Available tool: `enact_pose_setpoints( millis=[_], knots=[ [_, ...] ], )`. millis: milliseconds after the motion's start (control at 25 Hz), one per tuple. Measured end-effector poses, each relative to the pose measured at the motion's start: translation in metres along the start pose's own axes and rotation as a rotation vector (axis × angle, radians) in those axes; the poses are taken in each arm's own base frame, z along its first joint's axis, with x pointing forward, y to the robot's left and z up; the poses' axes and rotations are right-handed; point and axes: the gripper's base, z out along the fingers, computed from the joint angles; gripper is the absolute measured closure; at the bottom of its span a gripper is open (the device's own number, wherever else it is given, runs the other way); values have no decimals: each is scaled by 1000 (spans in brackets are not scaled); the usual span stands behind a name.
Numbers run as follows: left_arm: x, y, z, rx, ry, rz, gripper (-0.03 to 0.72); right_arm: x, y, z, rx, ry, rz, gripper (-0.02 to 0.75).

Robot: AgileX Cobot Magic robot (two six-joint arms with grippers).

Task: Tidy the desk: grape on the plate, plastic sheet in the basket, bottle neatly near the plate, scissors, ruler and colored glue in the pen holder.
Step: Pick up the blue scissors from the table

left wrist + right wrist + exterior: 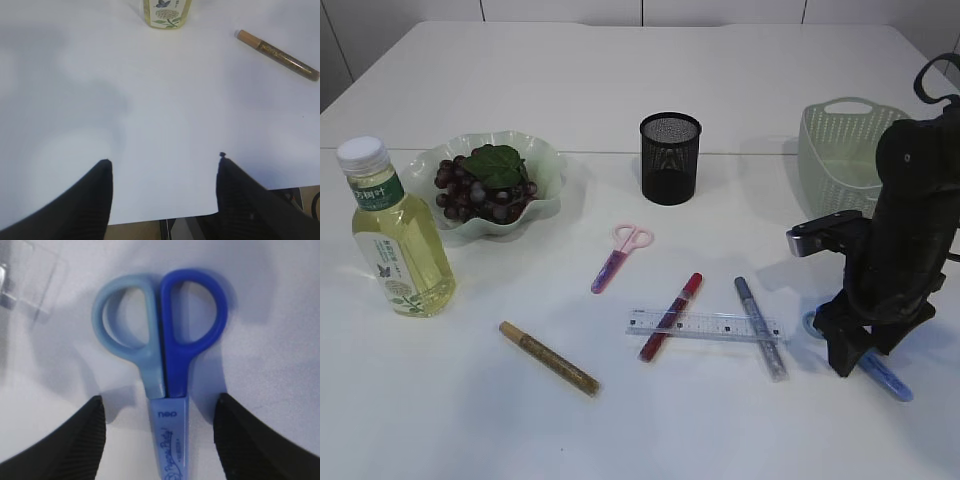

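Two pairs of scissors are lying on the worktop (620, 70): a pink pair (620, 257) and a blue pair (167, 365). Three glue pens are showing: a gold one (548, 357), a red one (671, 315) and a silver one (760, 326). One clear ruler (705, 325), one bottle (395, 232), one plate (545, 200) carrying one grape bunch (480, 190), one mesh pen holder (670, 157) and one basket (840, 150) are sitting there too.

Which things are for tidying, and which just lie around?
Job: yellow bottle, purple grapes, green wavy plate, black mesh pen holder, green plastic basket, pink scissors, blue scissors, clear ruler, red glue pen, silver glue pen, gold glue pen, clear plastic sheet.
Lying around: nothing.
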Motion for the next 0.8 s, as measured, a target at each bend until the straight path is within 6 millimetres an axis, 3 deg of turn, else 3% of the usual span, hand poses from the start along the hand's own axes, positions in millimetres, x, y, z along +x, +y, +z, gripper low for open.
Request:
enact_pose_setpoints(
  millis=[600,800],
  knots=[
    [1,0,0,-1,10,0,219,-2,-1,0,9,-22,-1,207],
    [1,0,0,-1,12,0,219,-2,-1,1,10,-22,-2,298]
  ],
)
